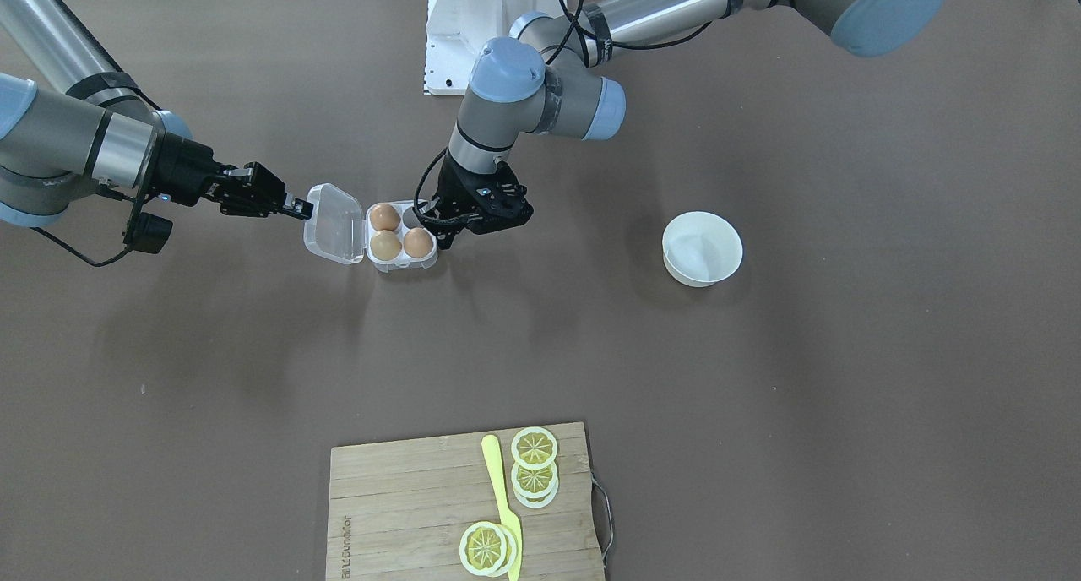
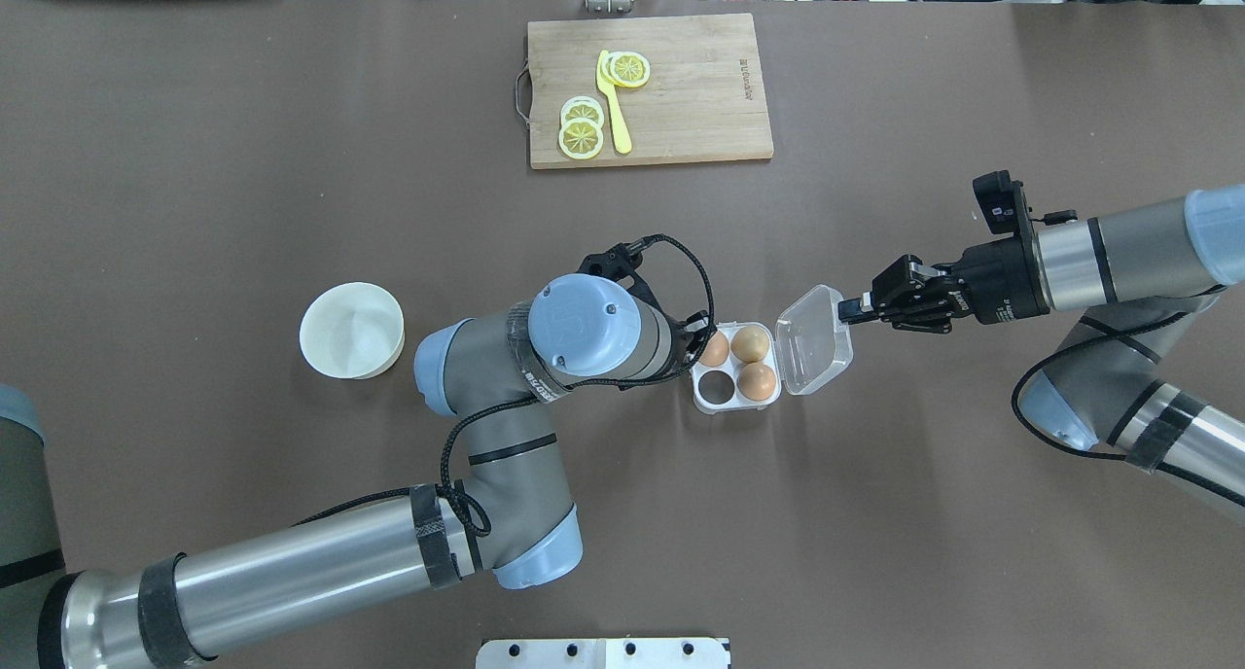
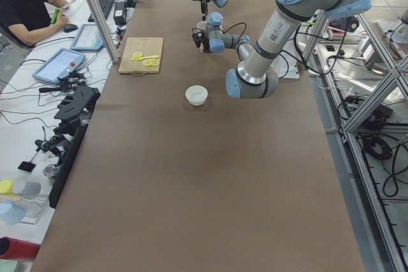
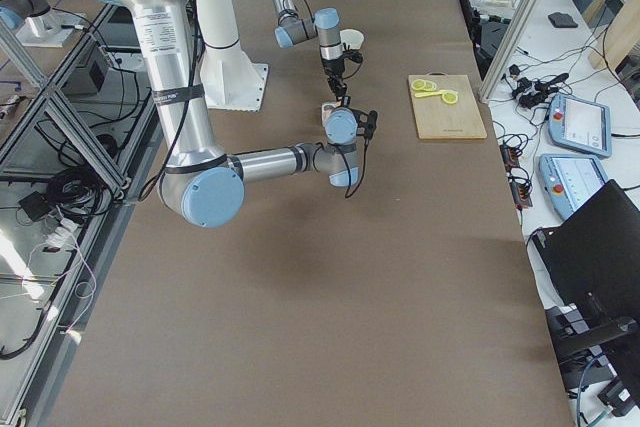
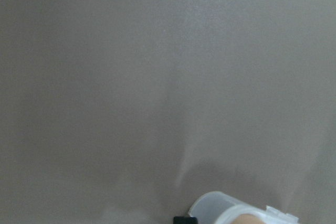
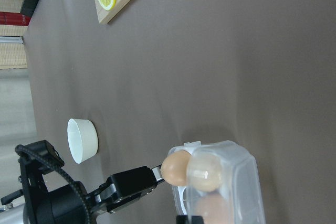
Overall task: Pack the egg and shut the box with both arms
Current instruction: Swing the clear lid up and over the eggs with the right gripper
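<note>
The clear box (image 2: 736,404) stands mid-table with its lid (image 2: 815,338) swung open toward my right arm. Three orange-brown eggs (image 2: 750,343) fill three cells; the cell nearest the robot's base (image 2: 718,385) is empty. In the front view the box (image 1: 404,263) holds the eggs (image 1: 386,244) beside the lid (image 1: 335,224). My left gripper (image 1: 431,229) is at the box's side by one egg, and its fingers look open. My right gripper (image 2: 846,309) is shut on the lid's outer edge. The right wrist view shows the lid (image 6: 226,182) close up, and the left wrist view shows the box rim (image 5: 231,211).
A round white bowl (image 2: 351,330) stands on my left side of the box. A wooden cutting board (image 2: 700,95) with lemon slices (image 2: 582,129) and a yellow knife (image 2: 613,115) lies at the far edge. The white robot base (image 1: 473,24) is behind the box.
</note>
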